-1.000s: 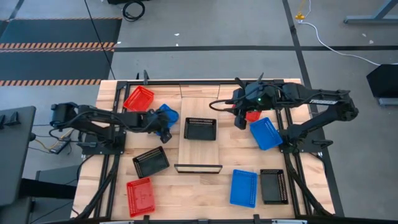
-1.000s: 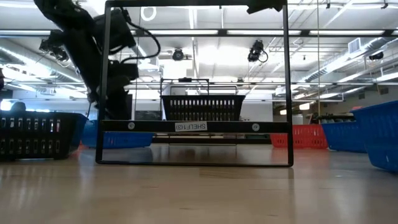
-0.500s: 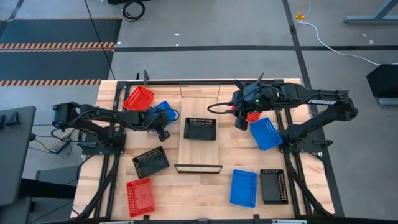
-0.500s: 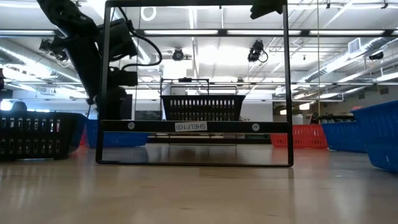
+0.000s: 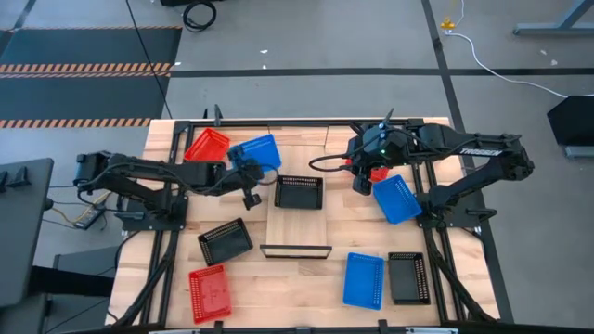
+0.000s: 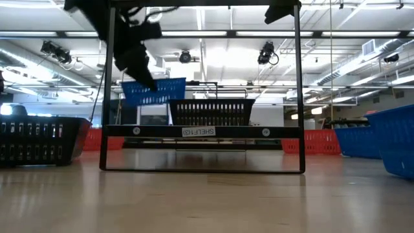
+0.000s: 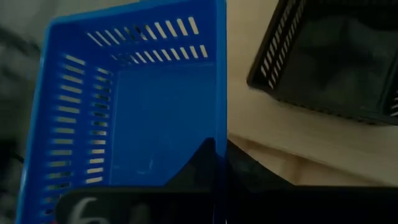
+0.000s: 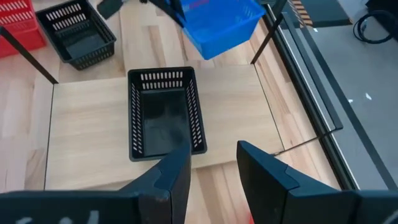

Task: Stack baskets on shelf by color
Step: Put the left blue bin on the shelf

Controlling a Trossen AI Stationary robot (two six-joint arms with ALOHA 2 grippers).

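My left jaws (image 5: 249, 176) are clenched on the rim of a blue perforated plastic basket (image 5: 256, 150), lifted clear of the wooden desk (image 5: 306, 278) near its far edge — just left of the light-wood shelf board (image 5: 297, 223). A black mesh basket (image 5: 299, 192) already sits near the shelf's middle. To do this well, I judge, I should keep the blue basket level, carry it over the shelf's bare wood beside the black one, and lower it squarely — blue must start its own stack. My right jaws (image 8: 211, 168) hang released above the shelf's right edge, holding nothing, with the black basket just ahead of them.
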